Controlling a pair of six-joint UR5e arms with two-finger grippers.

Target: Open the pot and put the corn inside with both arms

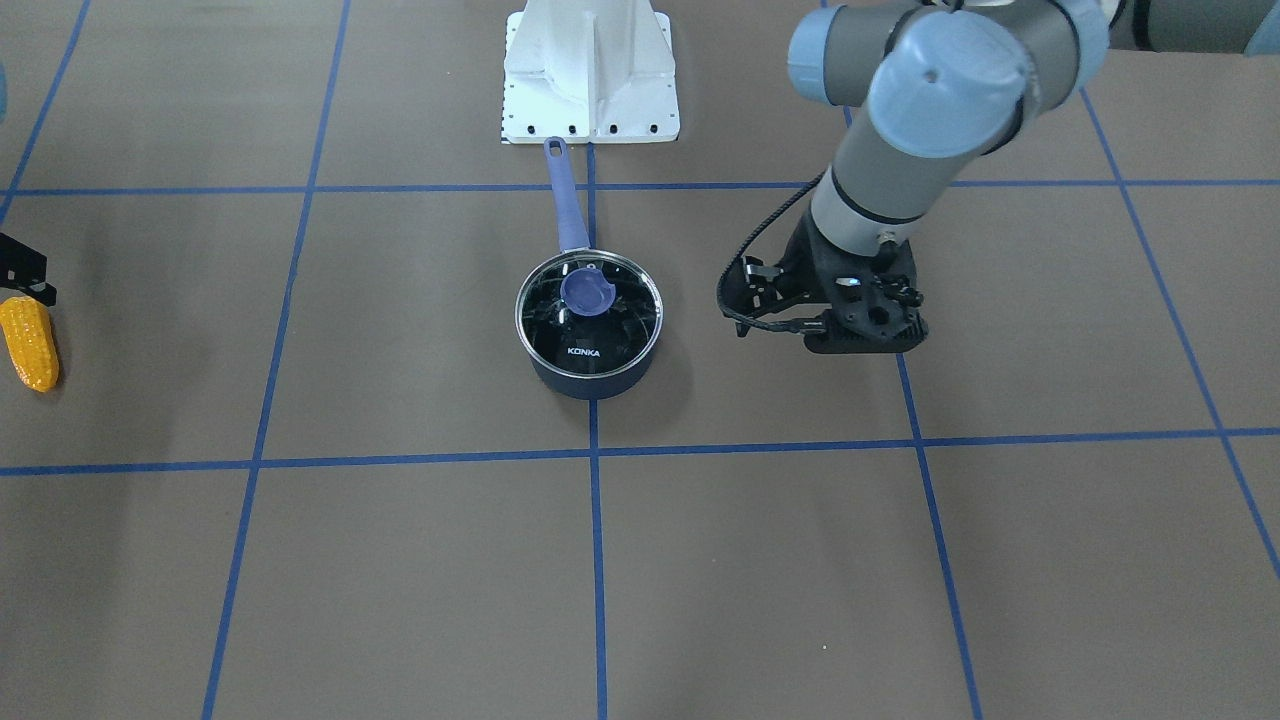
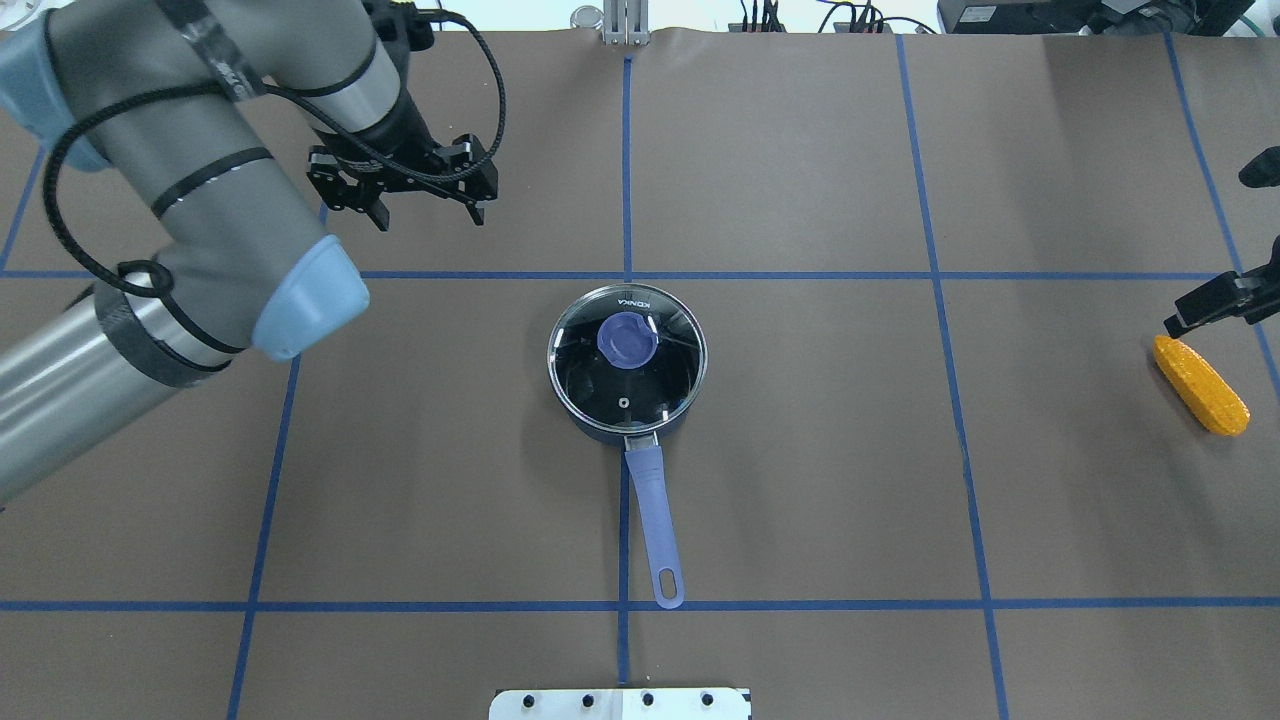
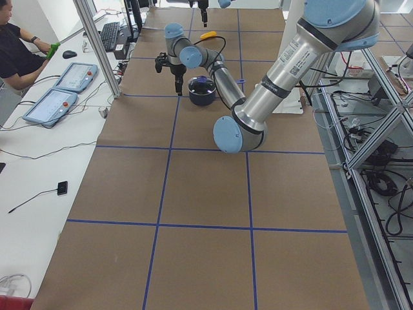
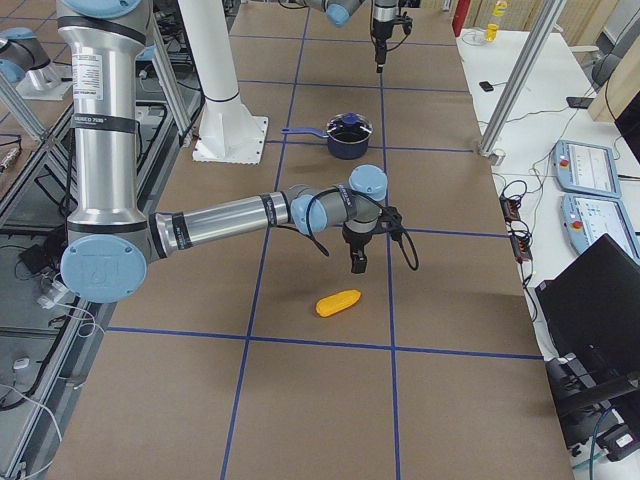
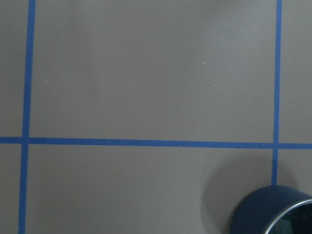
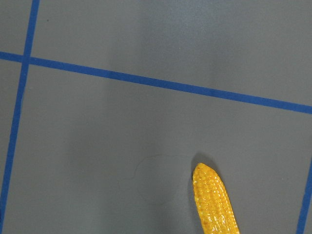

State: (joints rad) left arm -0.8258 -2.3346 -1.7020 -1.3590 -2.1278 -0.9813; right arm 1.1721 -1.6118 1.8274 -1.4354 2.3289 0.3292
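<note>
Currently no step is complete: lid closes saucepan; corn cob lies well apart. Left gripper spread, empty; right gripper state: spread, empty.

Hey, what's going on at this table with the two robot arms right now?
Nothing is held yet. The pot sits in the middle with its lid on. The left pincer hangs open off to the pot's side, touching nothing. The right pincer, also open, hangs near one end of the corn, which lies ungrasped on the table.
</note>
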